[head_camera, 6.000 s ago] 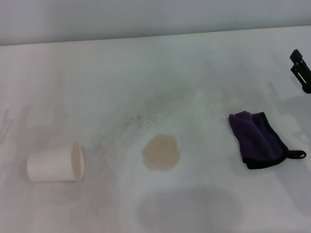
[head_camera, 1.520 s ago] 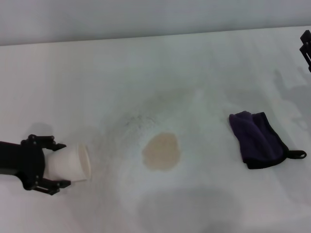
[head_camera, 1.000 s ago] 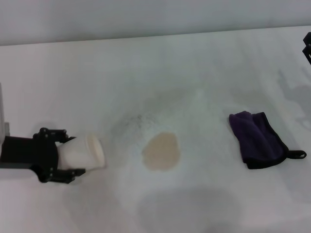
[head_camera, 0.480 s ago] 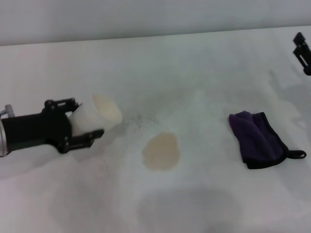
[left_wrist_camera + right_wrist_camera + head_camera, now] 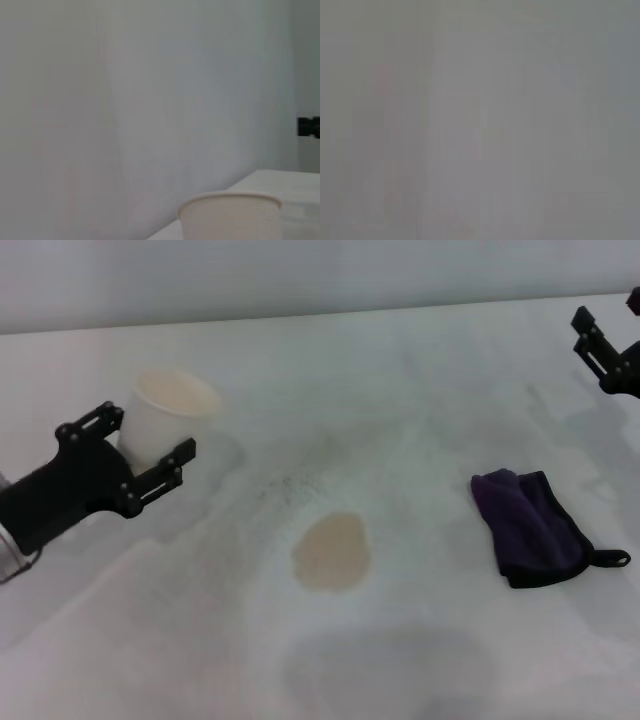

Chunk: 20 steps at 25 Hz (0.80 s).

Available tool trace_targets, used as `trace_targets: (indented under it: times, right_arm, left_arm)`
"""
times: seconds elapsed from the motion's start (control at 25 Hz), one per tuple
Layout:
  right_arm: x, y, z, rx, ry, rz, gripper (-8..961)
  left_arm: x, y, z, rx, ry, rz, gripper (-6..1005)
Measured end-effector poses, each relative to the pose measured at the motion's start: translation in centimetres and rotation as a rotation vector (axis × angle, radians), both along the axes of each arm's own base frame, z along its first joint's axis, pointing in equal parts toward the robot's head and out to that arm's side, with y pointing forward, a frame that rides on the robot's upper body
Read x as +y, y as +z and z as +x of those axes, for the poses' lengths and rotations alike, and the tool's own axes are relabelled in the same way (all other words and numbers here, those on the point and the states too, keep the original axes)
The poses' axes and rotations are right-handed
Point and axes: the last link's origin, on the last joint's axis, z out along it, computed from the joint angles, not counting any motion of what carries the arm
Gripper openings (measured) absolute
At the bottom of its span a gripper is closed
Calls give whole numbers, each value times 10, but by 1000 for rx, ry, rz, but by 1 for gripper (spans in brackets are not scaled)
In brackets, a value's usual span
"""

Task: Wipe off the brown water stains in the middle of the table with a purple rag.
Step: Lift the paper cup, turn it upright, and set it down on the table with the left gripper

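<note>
Left of the brown water stains (image 5: 332, 552), the left end effector (image 5: 135, 443) grips an upright paper cup (image 5: 164, 416); the purple rag (image 5: 532, 526) lies right of them on the surface (image 5: 400, 390). Right end effector (image 5: 603, 350): grip state unclear.

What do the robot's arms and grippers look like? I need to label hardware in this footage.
The left gripper is matte black, with two slim fingers built as open frames with visible round fasteners, on a thick black cylindrical wrist that ends in a silver metal ring. The right gripper shows only in part at the frame edge: black, angular, same style. No cables or markings are visible.
</note>
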Motion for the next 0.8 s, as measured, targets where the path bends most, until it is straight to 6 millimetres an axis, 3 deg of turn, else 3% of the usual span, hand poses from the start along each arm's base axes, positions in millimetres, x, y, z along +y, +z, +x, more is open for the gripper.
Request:
trace_targets:
  times: [0.48, 0.8]
  right_arm:
    - [6, -3, -5, -54, 32, -48, 727]
    - [6, 1, -3, -58, 34, -41, 727]
  left_arm:
    - [-36, -26, -28, -29, 149, 18, 689]
    - [-47, -33, -47, 20, 238, 9, 690]
